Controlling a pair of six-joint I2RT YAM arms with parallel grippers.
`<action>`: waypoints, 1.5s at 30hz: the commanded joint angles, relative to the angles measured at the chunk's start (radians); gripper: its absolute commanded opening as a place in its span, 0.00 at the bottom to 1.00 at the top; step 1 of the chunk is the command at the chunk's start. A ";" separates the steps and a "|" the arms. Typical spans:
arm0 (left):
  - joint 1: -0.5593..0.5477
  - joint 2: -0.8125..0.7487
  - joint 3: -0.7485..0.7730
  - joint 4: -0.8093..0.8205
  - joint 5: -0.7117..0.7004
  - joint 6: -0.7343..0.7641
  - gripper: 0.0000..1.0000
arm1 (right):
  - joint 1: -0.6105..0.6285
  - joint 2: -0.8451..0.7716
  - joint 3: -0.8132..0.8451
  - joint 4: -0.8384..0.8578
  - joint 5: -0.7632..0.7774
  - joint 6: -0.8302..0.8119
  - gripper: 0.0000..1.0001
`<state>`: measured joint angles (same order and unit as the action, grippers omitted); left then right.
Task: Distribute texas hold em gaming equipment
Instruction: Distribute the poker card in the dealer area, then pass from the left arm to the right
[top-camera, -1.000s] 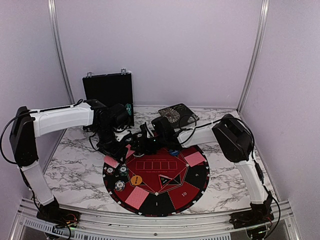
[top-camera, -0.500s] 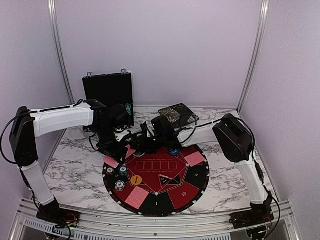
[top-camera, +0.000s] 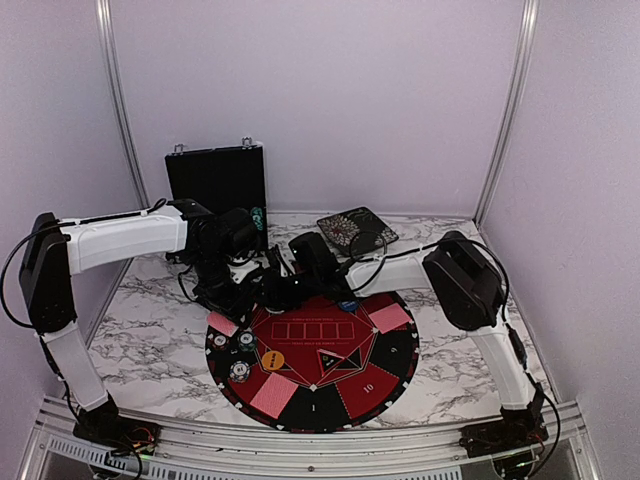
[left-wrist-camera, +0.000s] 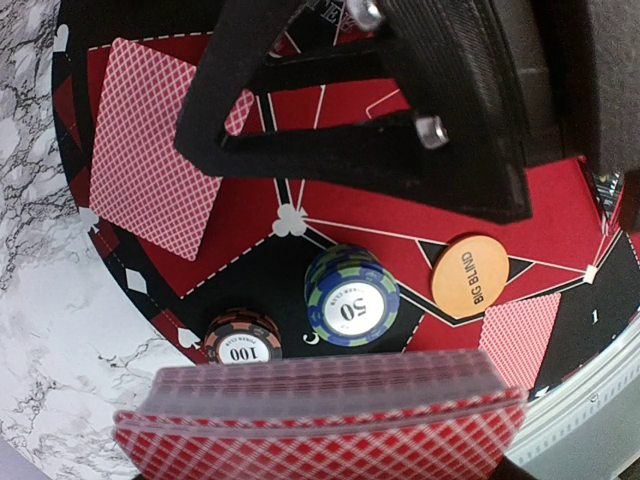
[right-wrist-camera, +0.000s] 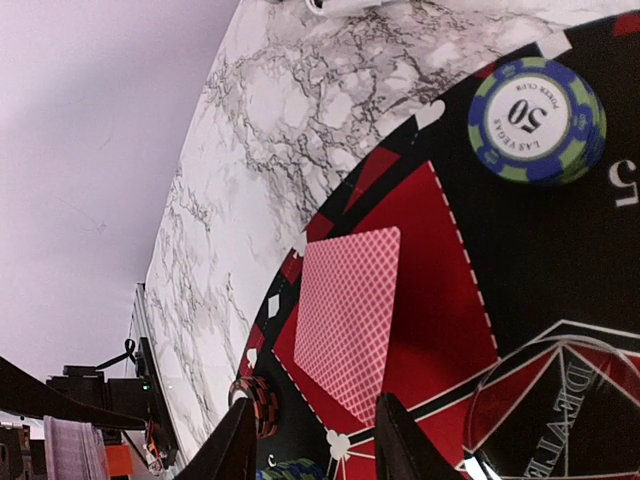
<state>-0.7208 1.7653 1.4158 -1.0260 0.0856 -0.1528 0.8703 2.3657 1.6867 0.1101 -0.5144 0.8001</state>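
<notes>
Dealing is looking like the step in hand.

Top view: left gripper (top-camera: 233, 291) and right gripper (top-camera: 273, 290) are hovering close together just above the far-left rim of the mat (top-camera: 400, 365). Cards (top-camera: 390, 317) are lying face down at several seats. Chips (top-camera: 240, 340) and an orange button (top-camera: 272, 360) are sitting on the mat's near-left part.

Left wrist view: the deck (left-wrist-camera: 320, 425) is lying across the bottom of the frame, backs up. The left jaws appear to be clamping it, though their fingers are mostly hidden. The right gripper's black fingers are hanging beyond it, above a face-down card and near the 50 chip (left-wrist-camera: 350, 300).

Right wrist view: the right jaws are standing apart with nothing between them; the mat and the edge of a chip stack are showing in the gap, with a face-down card just beyond. What looks like the deck's edge is peeking in at the lower left.

Next move, as I am judging it: the right fingers are needing to reach the deck's top card, close on that one card alone and carry it to a seat lacking one, and pinching two together is the risk
</notes>
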 joint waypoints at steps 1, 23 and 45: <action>0.005 -0.033 -0.003 -0.022 0.005 0.005 0.22 | 0.003 0.015 0.044 -0.023 -0.002 -0.012 0.39; 0.001 -0.018 0.000 -0.021 0.028 0.006 0.22 | -0.067 -0.209 -0.199 0.091 0.005 0.007 0.40; -0.114 0.083 0.091 -0.019 0.043 -0.003 0.22 | -0.102 -0.434 -0.597 0.400 -0.218 0.202 0.60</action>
<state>-0.8223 1.8324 1.4631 -1.0271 0.1143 -0.1532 0.7700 1.9778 1.1072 0.4252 -0.6971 0.9619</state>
